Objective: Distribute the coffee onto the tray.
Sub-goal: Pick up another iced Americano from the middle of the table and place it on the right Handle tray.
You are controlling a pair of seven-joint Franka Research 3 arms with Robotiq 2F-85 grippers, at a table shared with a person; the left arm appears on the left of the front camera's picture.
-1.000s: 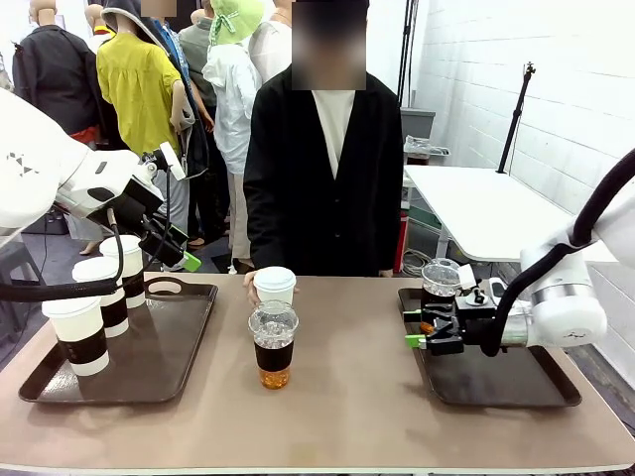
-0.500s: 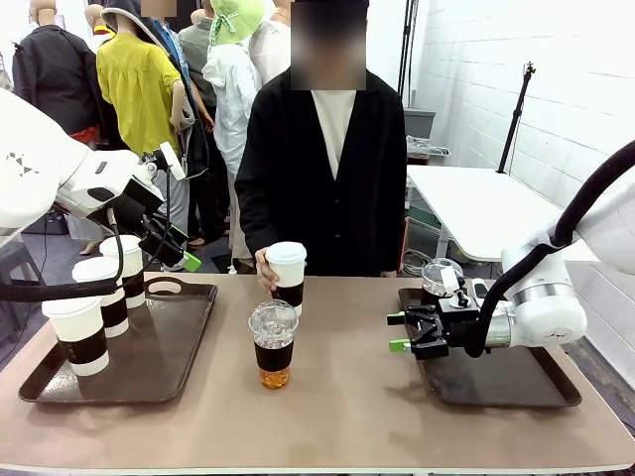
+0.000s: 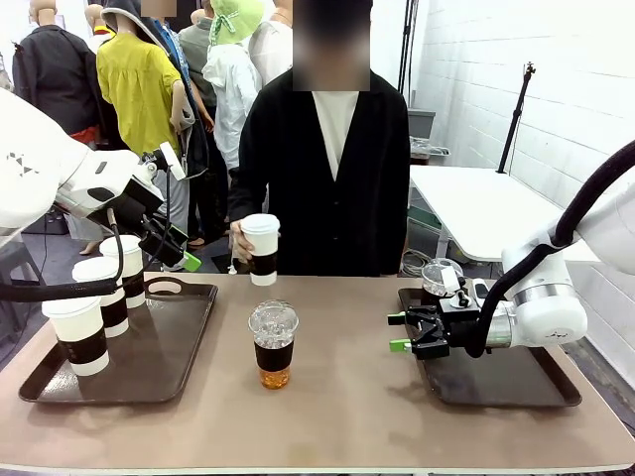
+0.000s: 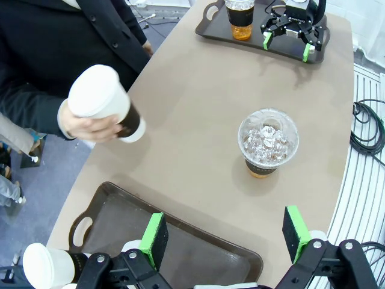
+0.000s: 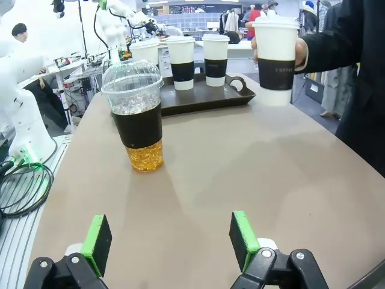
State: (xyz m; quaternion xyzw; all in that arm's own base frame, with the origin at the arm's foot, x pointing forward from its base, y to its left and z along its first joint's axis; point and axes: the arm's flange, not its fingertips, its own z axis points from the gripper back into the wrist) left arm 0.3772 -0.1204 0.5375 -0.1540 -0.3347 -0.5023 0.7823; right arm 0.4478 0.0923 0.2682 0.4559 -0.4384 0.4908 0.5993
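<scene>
**A:** Where does the coffee stand, starting from the left?

**B:** Three paper cups sit on the left tray. The left pincer hangs above that tray's far rim, at one o'clock from the cups, its fingers apart and empty. The person's hand holds a fourth paper cup up off the table. That cup is at eleven o'clock from the iced cup standing mid-table.

**A:** And on the right?

**B:** The right pincer lies level over the near-left rim of the right tray. Its fingers are wide apart, grip nothing, and point at nine o'clock toward the iced cup. A second iced cup stands on that tray, at one o'clock from the pincer.

**A:** What would make the pick go well?

**B:** The mid-table iced cup looks like the next one to go. The pincer should stay level and close on the dark sleeve, below the dome. The squeeze should be gentle, since thin plastic probably buckles. The cup should then rise straight up and be set down clear of its twin.
</scene>
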